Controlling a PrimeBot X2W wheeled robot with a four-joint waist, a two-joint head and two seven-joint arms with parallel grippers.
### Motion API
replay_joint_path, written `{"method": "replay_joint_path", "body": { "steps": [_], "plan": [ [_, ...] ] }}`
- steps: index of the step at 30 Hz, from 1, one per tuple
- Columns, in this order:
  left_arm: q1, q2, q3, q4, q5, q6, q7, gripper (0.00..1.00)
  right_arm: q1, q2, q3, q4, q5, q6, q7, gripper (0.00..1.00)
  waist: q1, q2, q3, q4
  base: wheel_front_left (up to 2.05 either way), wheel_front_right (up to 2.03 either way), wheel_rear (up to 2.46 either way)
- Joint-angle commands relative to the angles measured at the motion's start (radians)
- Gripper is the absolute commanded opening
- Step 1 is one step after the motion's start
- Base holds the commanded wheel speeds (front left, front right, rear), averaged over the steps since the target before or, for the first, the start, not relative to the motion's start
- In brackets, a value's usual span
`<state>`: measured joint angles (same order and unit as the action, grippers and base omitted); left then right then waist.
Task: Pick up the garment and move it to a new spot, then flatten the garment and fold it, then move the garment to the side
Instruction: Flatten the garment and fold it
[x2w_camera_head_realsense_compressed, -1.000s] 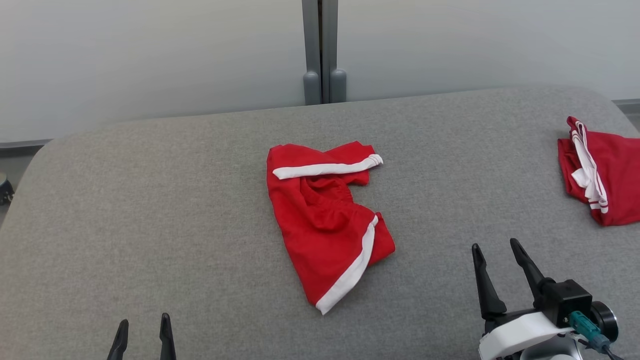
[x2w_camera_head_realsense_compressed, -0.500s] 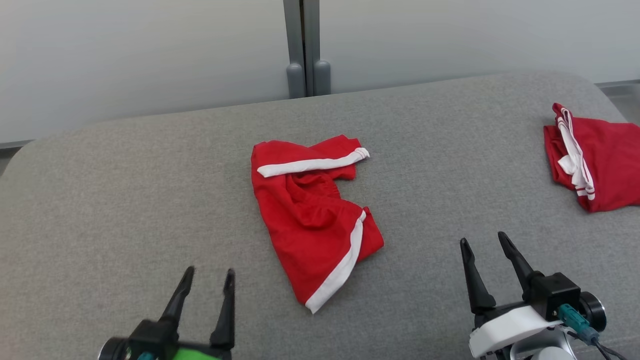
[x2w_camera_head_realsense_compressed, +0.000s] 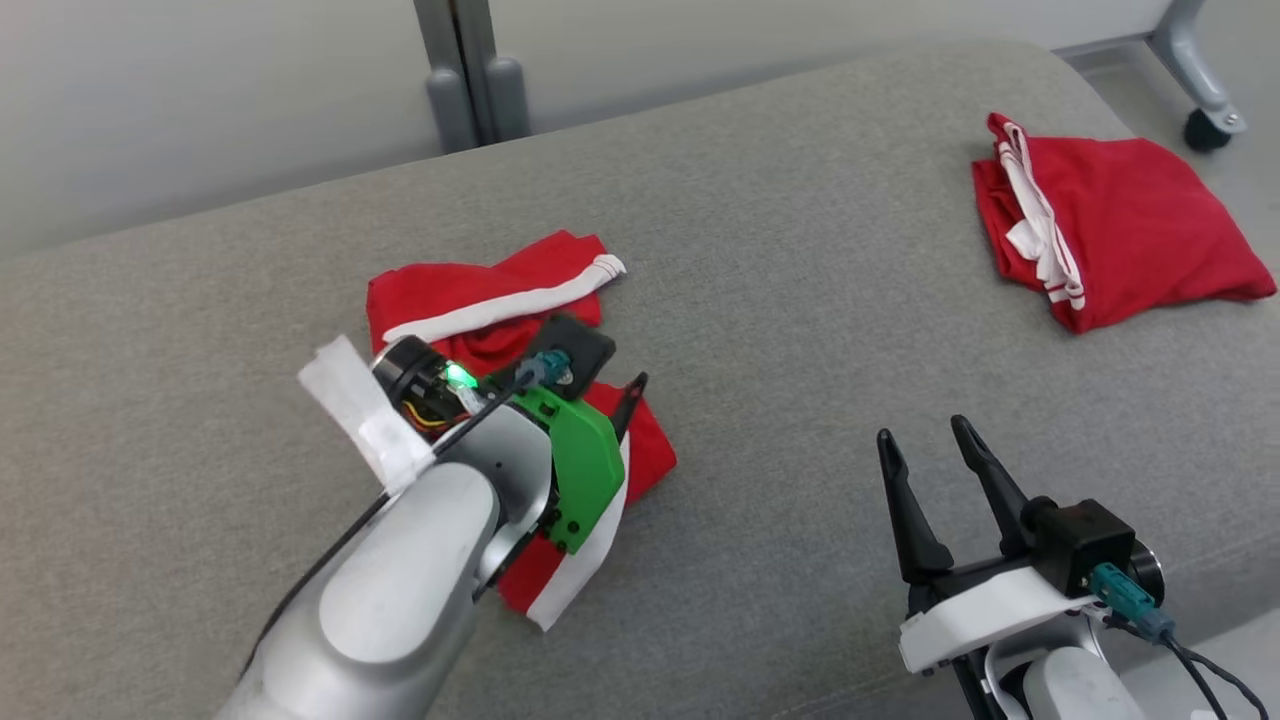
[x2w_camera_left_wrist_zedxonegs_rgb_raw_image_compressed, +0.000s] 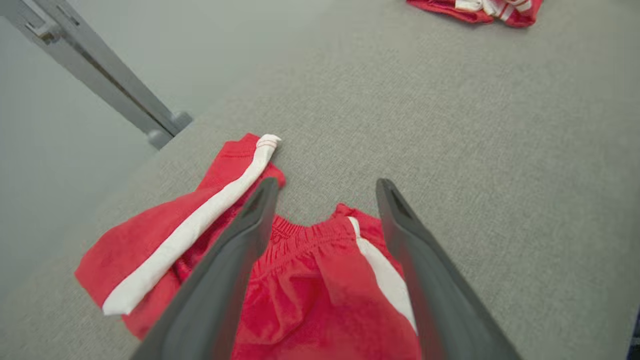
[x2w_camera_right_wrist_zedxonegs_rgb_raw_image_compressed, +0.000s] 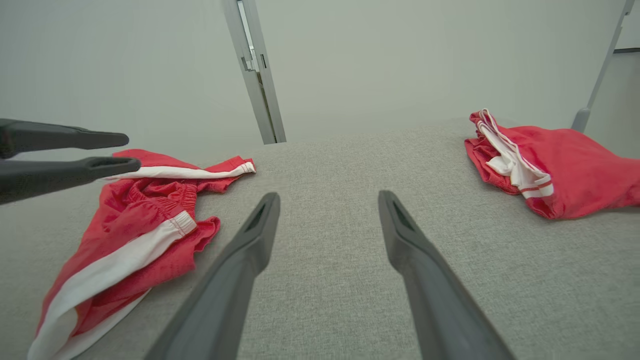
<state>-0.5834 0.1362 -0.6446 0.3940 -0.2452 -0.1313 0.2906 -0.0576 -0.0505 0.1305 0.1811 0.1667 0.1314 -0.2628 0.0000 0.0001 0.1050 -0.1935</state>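
Lying on grey fabric surface (x2w_camera_head_realsense_compressed: 800, 300), red garment (x2w_camera_head_realsense_compressed: 450, 285), pale wall (x2w_camera_head_realsense_compressed: 200, 100) behind

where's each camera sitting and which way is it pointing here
Head view: on the robot's head, facing forward and down at the grey surface with the red shorts and a second red garment; left forearm and right hand show.
Left wrist view: on the left wrist, facing along the open left hand onto the shorts' waistband.
Right wrist view: on the right wrist, facing low across the surface toward the wall; its open fingers show, plus the left hand.
Shared: all three catch both red garments.
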Motion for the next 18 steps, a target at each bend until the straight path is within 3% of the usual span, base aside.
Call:
{"method": "replay_joint_path", "body": {
  "steps": [1,6,11,18],
  "plan": [
    [-0.043,0.018,-0.027,0.039,-0.027,0.002,0.038,1.00,-0.021,0.000,0.007,0.002,0.006,-0.002,-0.002,1.00,0.0000,-0.0001,0.068,-0.084,0.00,0.00,0.00],
    [-0.184,0.068,-0.185,0.174,-0.069,0.002,0.155,1.00,-0.042,0.000,0.013,0.003,0.015,-0.002,-0.002,1.00,0.0000,-0.0001,0.104,-0.129,0.00,0.00,0.00],
    [-0.281,0.092,-0.317,0.277,-0.113,0.002,0.198,1.00,-0.053,0.000,0.027,0.007,0.025,-0.002,-0.002,1.00,0.0000,-0.0001,0.124,-0.148,0.00,0.00,0.00],
    [-0.316,0.104,-0.424,0.335,-0.262,0.002,0.272,1.00,-0.053,0.000,0.040,0.016,0.035,-0.002,-0.002,1.00,0.0000,-0.0001,0.120,-0.149,0.00,0.00,0.00]
  ]
}}
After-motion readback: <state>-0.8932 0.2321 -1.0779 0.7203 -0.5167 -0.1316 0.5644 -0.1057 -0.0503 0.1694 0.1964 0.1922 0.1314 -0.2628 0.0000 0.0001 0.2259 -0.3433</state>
